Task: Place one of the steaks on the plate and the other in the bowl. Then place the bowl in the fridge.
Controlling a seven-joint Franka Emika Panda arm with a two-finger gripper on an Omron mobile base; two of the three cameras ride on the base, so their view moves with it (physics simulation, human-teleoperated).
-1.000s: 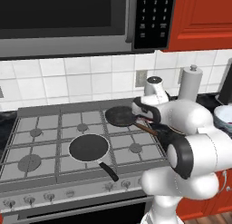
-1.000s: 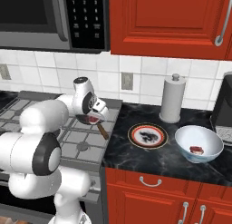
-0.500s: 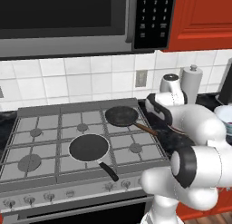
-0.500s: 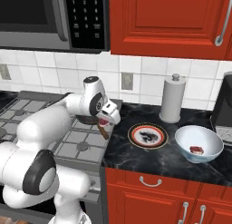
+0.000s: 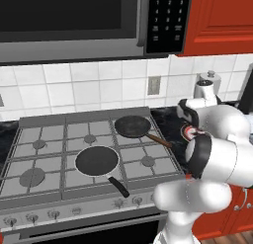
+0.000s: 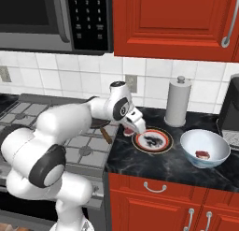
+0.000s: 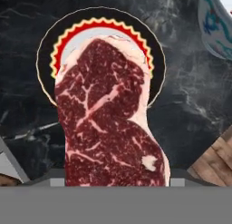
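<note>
Right now, going left to right in the right base view: the stove with its frying pans is sitting at the left, and the white arm is reaching across from it toward the dark counter. The gripper is hanging at the left edge of the plate, its jaws pinching a steak that is dangling over the plate's rim. The plate itself is lying flat with a dark centre and red rim. Behind it a paper towel roll is standing upright by the tiled wall. Right of the plate, apart from it, the bowl is sitting on the counter with the other steak lying inside it. In the hand view the held steak is hanging in front of the plate, covering most of it, with the bowl's rim showing at the upper right.
</note>
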